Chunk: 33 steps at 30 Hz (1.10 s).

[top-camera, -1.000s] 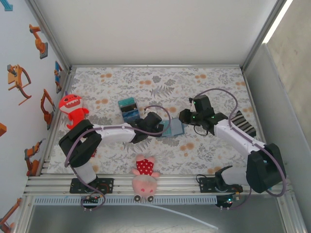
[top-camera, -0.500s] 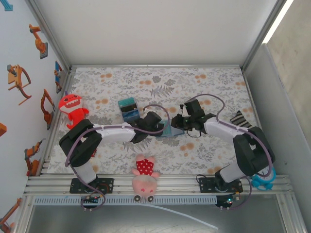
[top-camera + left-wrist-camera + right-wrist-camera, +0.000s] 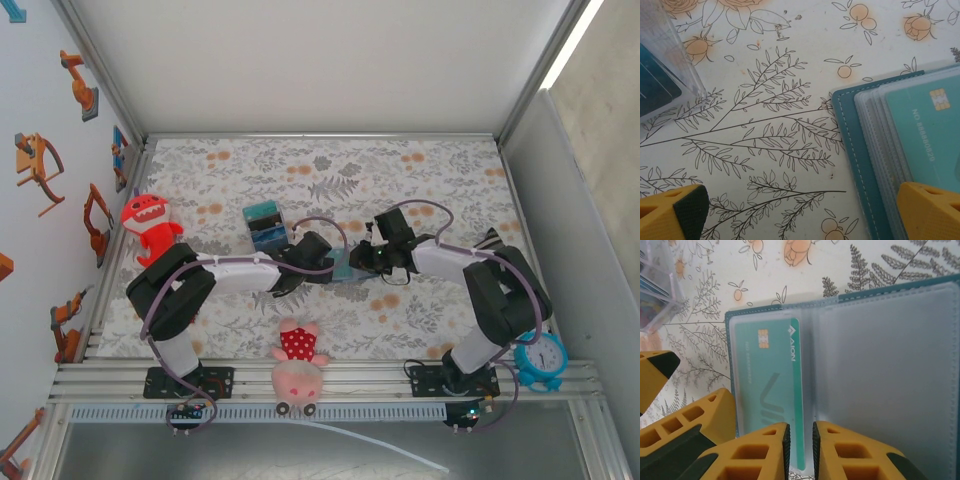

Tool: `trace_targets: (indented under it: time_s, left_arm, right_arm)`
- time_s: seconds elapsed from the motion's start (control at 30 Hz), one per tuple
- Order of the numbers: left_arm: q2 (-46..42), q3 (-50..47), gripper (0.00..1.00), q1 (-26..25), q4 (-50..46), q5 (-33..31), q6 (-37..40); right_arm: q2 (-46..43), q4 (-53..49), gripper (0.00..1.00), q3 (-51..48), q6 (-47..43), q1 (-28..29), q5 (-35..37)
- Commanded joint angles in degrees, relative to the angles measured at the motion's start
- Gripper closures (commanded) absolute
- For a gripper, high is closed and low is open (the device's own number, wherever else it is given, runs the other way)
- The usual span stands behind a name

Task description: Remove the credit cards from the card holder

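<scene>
Slate-blue bi-fold card holder point(image 3: 880, 365) lies open on floral surface point(image 3: 765, 100) between arms; right gripper point(image 3: 799, 445), nearly closed, hold unclear, sits at near end of teal credit card point(image 3: 772, 390), which runs lengthwise away; left gripper point(image 3: 800, 215) wide open, empty.

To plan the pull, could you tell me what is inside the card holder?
One teal card in the card holder; facing sleeve looks empty. What lower sleeves hold is covered.

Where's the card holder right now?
The card holder lies open mid-table in the top view, between the left gripper and right gripper, beyond the pink plush.
</scene>
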Motion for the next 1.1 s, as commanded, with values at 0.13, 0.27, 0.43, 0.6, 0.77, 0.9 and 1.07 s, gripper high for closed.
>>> trace_targets:
  time_s: [0.13, 0.27, 0.43, 0.6, 0.77, 0.9, 1.07]
  left_arm:
    - [1.0, 2.0, 0.03, 0.1, -2.9, -0.1, 0.1]
    - [1.5, 2.5, 0.03, -0.1, -3.3, 0.2, 0.2]
    - [2.0, 3.1, 0.03, -0.3, -4.4, 0.0, 0.4]
    - [2.1, 3.3, 0.03, -0.4, -5.3, -0.4, 0.4]
    - [2.2, 3.4, 0.03, -0.5, -6.2, -0.6, 0.3]
    - [3.3, 4.7, 0.03, -0.6, -8.5, -1.1, 0.5]
    - [4.3, 5.6, 0.03, -0.7, -9.8, -1.0, 0.2]
  right_arm:
    - [1.3, 1.9, 0.81, 0.6, 0.5, 0.3, -2.4]
    - [1.7, 2.1, 0.81, 0.6, 0.5, 0.3, -2.5]
    - [2.7, 2.5, 0.82, 0.4, 0.5, 0.3, -2.5]
    - [3.7, 4.1, 0.82, 0.0, 1.1, 0.3, -3.5]
    - [4.6, 7.0, 0.83, -0.6, 2.3, 0.3, -5.4]
    - [4.8, 8.5, 0.88, -0.9, 3.1, 0.3, -6.6]
    - [4.7, 9.2, 0.96, -0.9, 3.2, 0.3, -7.1]
